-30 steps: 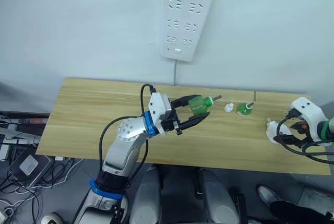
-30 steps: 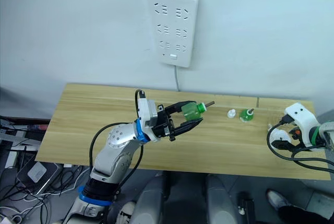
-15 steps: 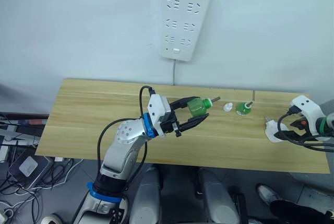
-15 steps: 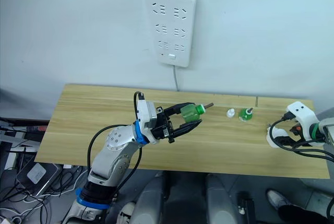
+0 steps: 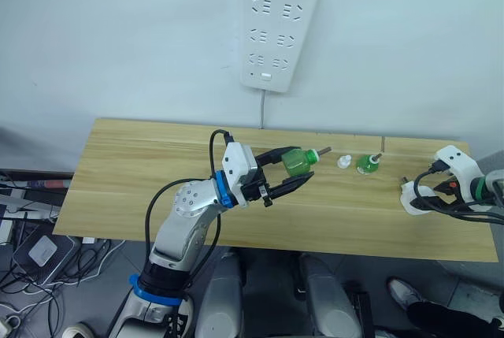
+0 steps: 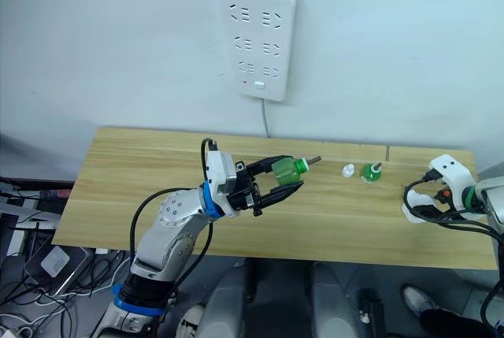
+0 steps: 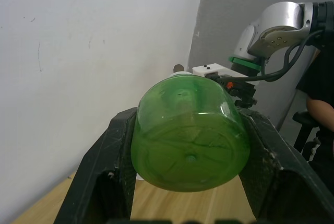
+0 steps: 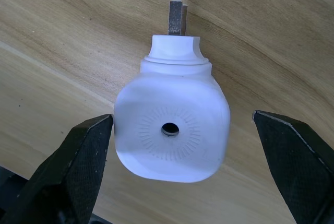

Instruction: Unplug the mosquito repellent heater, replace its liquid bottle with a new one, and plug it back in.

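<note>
Silver left arm, blue ring, white wrist, black cables; right arm's ring seemingly green.

Green bottles: we count two, one in the left gripper, one standing on the table.
Heaters: we count one, lying on the table between the right gripper's spread fingers.
White caps: we see one, just beside the standing bottle.
Power strips: we count one on the wall.
Grippers: we see two.
Tables: one.
</note>
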You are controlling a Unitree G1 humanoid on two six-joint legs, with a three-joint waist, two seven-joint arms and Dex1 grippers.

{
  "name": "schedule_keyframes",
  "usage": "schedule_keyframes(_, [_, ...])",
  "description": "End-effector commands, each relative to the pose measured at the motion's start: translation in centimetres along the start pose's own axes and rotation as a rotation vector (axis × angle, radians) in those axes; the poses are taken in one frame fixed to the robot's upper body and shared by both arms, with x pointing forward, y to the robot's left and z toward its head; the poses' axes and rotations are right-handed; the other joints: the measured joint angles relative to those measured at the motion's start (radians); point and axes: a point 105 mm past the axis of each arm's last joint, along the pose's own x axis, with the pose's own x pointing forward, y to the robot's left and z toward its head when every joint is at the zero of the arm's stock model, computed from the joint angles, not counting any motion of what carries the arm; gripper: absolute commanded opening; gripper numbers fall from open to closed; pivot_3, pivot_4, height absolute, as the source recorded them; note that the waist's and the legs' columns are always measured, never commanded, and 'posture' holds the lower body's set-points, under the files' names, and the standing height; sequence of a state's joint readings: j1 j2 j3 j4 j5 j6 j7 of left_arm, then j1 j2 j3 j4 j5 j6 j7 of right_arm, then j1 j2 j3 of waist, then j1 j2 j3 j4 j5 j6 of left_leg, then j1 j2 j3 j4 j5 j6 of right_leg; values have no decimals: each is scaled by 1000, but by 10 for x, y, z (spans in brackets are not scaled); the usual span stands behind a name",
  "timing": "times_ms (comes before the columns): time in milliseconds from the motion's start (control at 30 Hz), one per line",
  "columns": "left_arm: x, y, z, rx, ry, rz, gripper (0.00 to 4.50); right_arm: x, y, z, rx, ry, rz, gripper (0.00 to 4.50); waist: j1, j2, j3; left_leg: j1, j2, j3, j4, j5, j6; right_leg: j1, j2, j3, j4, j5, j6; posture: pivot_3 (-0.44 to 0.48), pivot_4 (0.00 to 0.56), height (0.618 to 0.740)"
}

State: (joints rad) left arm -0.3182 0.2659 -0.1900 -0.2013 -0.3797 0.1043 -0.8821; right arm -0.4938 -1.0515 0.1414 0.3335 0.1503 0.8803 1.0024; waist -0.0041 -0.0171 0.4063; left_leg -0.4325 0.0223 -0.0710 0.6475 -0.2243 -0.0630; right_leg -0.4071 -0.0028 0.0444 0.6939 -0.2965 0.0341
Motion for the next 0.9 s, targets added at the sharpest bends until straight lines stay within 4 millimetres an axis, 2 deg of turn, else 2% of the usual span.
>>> schedule_keyframes(33, [1,-8,11,17,-38,-19,2265,0,-2,-2,-2,6,-6,4475,0,0,0,0,0,0,0,0,0,0,0,0,0,0,0,73,436,740])
schedule_keyframes(500, [0,-7,11,5,-30,-7,2265,13,-3,-7,-6,-3,6,4475,2,0,1,0,0,0,-1,0,0,0,0,0,-1,0,0,82,443,740])
schedule_keyframes(567, [0,-6,11,5,-29,-5,2265,13,-3,-7,7,-8,15,4107,2,0,1,0,0,0,-1,0,0,0,0,0,-1,0,0,81,444,740])
schedule_keyframes(700, [1,-5,10,4,-28,-4,2265,12,-2,-5,25,-22,27,2998,1,-3,3,0,1,0,-1,0,0,1,0,0,-2,0,0,74,442,740])
schedule_keyframes(800, [2,-6,11,3,-31,-9,2265,4,-5,-1,34,-46,28,2998,1,-1,4,0,1,0,-1,0,0,1,0,0,-2,0,0,67,434,740])
schedule_keyframes(900, [3,-8,12,8,-41,-27,2265,-16,-10,6,78,-81,36,2998,2,0,4,0,1,0,-2,0,0,0,0,0,-3,0,0,60,426,740])
